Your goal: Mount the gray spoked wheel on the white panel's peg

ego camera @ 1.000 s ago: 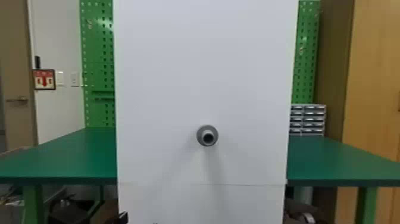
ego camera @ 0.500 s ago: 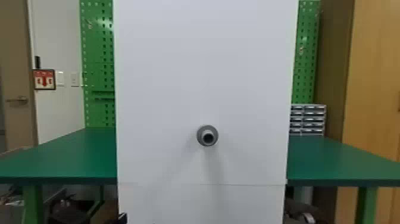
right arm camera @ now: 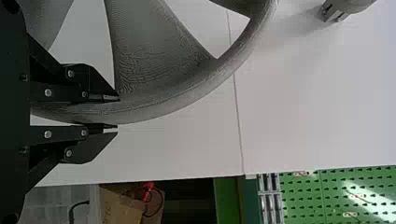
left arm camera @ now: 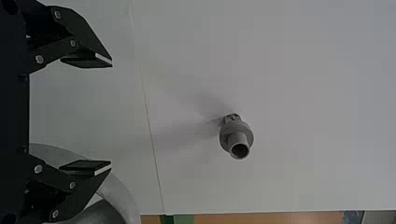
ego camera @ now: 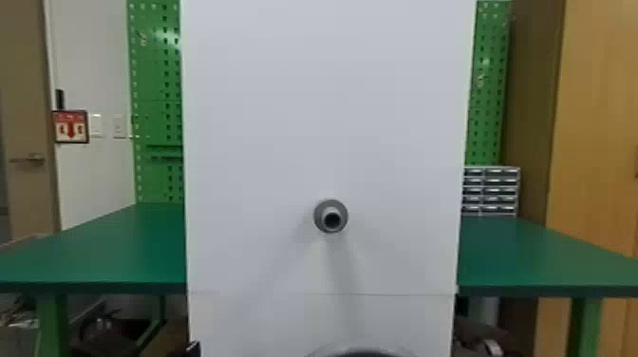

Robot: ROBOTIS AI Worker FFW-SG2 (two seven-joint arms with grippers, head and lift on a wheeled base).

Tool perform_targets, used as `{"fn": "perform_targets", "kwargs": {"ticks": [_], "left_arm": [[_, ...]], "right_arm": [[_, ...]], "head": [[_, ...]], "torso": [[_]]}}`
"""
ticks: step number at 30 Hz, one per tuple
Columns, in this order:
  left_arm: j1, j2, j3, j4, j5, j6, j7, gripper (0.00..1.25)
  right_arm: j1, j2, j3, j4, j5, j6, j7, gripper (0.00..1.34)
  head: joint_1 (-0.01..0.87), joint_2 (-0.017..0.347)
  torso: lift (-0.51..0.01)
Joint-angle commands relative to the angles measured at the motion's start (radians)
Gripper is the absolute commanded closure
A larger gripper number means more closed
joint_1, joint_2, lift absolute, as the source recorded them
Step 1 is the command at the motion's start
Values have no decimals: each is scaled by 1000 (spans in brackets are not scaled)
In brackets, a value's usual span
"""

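Green tables [ego camera: 109,251] stand on both sides of a white panel [ego camera: 266,156]; the wheel [right arm camera: 159,109] is held low

Behind the panel are green boards [ego camera: 154,71] full of holes, and small drawers [ego camera: 493,190] sit by the right one. A gray peg [ego camera: 331,216] sticks out of the panel.

The left gripper [ego camera: 192,349] is low, near the panel's left edge, where just a little black bit pokes up in the head view. Its own wrist view looks at the panel and shows its jaws spread wide. One finger covers part of the wheel's rim there.

The right gripper [right arm camera: 117,113] pinches the rim of the gray wheel, with one finger on each side. The wheel is in front of the panel, lower than the peg and apart from it.

Most of the wheel is cut off in the head view, so only a thin curved top shows. The right wrist view cuts off part of the wheel and part of the peg. Dark things under the tables are hard to make out.
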Motion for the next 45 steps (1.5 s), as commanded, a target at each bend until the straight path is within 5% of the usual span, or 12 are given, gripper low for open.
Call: {"fn": "perform_targets", "kwargs": {"ticks": [1,14,27,45], "left_arm": [[1,0,2,0,3,0,0,475],[2,0,2,0,5,0,-1,476],[5,0,4,0,5,0,0,476],[7,0,4,0,3,0,-1,476]], "right_arm": [[-23,2,-16,-40,11,37,12,1070],[-141,-3,13,-187,37,305,16,1081],[-236,-11,122,-301,-16,480,-176,1088],[-300,-41,196,-437,-40,588,-265,1088]], "head": [[123,-8],[123,-8],[123,-8],[123,-8]], "torso": [[-405],[-405],[-405],[-405]]}}
